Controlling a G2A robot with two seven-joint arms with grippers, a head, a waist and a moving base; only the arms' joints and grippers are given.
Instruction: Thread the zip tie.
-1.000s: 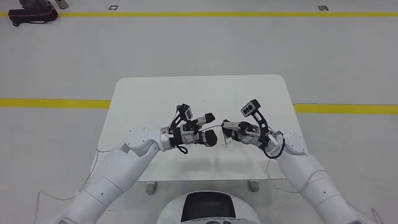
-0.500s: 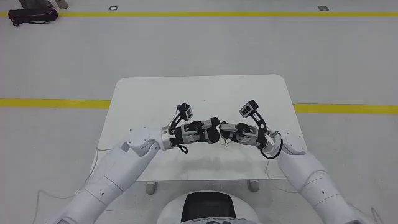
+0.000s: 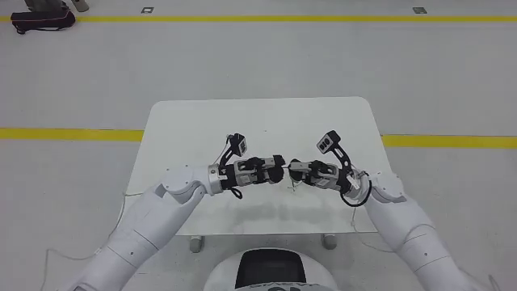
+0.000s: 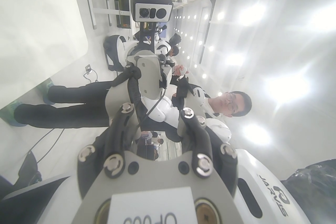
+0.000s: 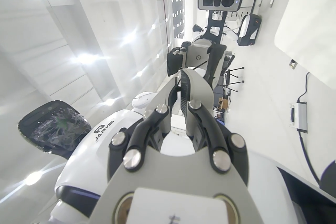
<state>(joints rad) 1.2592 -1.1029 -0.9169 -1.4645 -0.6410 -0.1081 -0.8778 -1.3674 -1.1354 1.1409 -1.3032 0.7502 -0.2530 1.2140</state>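
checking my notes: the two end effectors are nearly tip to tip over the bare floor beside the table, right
The place is wrong. The left end effector and right end effector are nearly tip to tip over the white table itself, toward its robot-side edge, as the top view shows.

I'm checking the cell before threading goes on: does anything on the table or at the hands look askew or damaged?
Nothing stands out. The left hand and the right hand meet tip to tip above the white table. No spill, debris or damage shows on the tabletop.
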